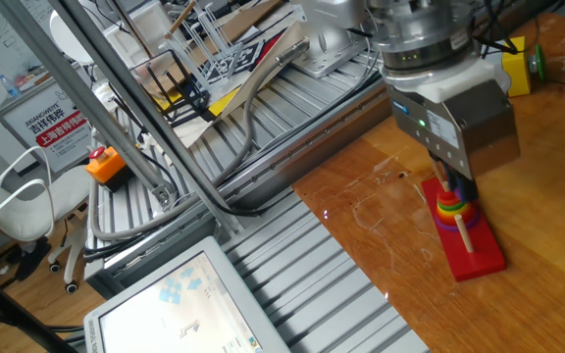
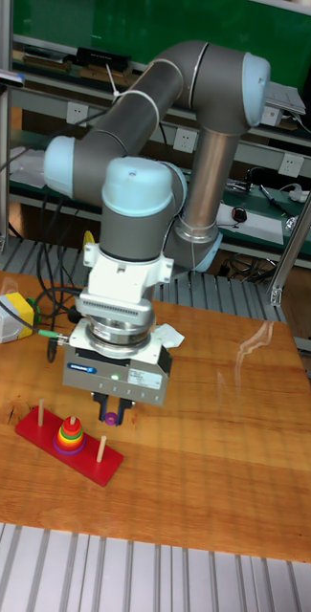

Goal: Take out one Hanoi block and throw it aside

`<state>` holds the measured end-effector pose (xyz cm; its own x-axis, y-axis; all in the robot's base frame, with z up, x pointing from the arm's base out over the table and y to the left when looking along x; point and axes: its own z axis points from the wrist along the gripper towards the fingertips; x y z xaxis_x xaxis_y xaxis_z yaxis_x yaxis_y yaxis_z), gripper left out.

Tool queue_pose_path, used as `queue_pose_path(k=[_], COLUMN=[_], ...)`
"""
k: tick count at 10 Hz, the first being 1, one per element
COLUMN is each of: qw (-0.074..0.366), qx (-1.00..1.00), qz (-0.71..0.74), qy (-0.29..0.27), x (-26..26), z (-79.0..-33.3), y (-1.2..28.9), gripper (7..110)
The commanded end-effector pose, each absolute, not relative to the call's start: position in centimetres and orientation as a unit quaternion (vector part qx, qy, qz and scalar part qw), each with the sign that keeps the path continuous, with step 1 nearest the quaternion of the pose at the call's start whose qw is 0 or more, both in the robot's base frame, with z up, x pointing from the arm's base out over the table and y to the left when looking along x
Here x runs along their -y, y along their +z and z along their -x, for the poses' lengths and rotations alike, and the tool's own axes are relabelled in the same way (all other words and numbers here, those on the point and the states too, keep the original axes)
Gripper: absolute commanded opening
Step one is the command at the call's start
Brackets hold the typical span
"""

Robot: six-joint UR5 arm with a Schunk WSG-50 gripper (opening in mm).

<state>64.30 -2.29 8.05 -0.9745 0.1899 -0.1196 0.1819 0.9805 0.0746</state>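
Note:
In the tall fixed view my gripper [image 2: 110, 411] hangs just above the red peg base [image 2: 35, 430], right of the middle peg. It is shut on the Hanoi block [image 2: 109, 419], a small purple ring at its fingertips. A stack of coloured rings [image 2: 70, 435], red on top, sits on the middle peg. In the fixed view the gripper [image 1: 456, 186] stands right over the ring stack [image 1: 451, 209] on the base [image 1: 479, 257]. The block is hidden there behind the gripper body and fingers.
A yellow and white button box [image 1: 514, 65] [image 2: 10, 317] stands on the wooden table beyond the base. A white scrap [image 2: 171, 336] lies behind the gripper. The table edge meets an aluminium frame [image 1: 292, 118], and a screen [image 1: 175, 304] sits in front of it.

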Motion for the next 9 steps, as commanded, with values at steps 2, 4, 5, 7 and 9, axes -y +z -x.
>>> queue_pose_path(k=[2,4,5,7,9], qw=[0.071,0.072,0.072,0.076,0.077], qx=[-0.99,-0.989,-0.989,-0.987,-0.985], qz=[-0.117,-0.123,-0.127,-0.14,-0.149], qy=[0.036,0.035,0.034,0.027,0.024], x=[-0.5,-1.5,-2.0,-3.3,-4.5], z=[-64.8,-65.0,-65.1,-65.5,-65.9], y=[8.3,8.6,8.7,8.6,8.5], gripper=[7,7,7,7,7])
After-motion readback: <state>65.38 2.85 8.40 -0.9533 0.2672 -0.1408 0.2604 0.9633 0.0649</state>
